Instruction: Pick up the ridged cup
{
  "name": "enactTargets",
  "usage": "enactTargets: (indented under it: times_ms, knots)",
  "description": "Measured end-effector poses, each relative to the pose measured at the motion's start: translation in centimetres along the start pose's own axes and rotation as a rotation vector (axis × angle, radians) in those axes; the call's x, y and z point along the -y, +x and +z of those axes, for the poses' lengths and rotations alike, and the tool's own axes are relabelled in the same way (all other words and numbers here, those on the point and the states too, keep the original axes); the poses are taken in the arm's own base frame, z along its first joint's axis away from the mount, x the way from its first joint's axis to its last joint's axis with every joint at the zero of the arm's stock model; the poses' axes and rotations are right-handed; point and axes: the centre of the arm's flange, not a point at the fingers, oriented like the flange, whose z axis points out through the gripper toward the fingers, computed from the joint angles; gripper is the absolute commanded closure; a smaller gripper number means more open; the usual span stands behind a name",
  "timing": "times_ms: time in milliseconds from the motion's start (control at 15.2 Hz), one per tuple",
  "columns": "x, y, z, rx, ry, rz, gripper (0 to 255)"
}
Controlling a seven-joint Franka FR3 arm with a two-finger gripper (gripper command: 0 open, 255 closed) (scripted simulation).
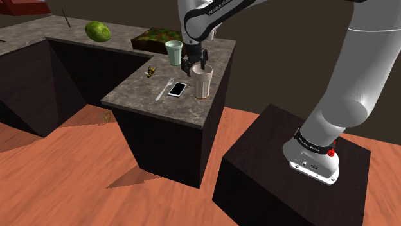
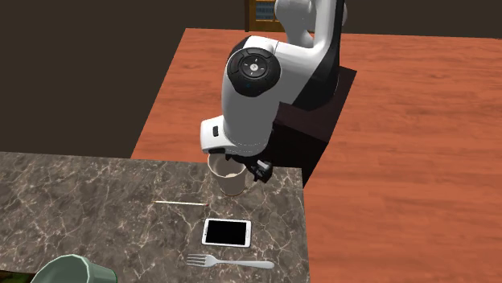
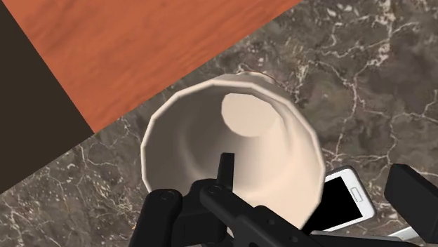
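Though spread wide, end effector (image 1: 196, 65) overhangs cup (image 1: 203, 86).

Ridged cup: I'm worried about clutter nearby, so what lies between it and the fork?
A phone with a black screen lies flat between the cream ridged cup and the fork. The second exterior view shows this plainly, and the shoulder view agrees.

1. A dark, marble-topped, L-shaped table (image 1: 132, 96).
2. Near its corner stand a cream ridged cup (image 1: 203, 83), a black-screened phone (image 1: 177, 89) and a fork (image 1: 164, 89).
3. Farther back are a pale green cup (image 1: 173, 52), a green melon (image 1: 98, 31) and a crate of produce (image 1: 156, 40).
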Motion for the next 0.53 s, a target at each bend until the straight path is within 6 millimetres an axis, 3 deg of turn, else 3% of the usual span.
enactTargets:
  times_ms: [330,396,528]
  knots:
    - [0.4,0.1,2.6,0.0,0.0,0.001,0]
    - [0.4,0.1,2.8,0.0,0.0,0.0,255]
    - [0.3,0.2,3.0,0.0,0.0,0.001,255]
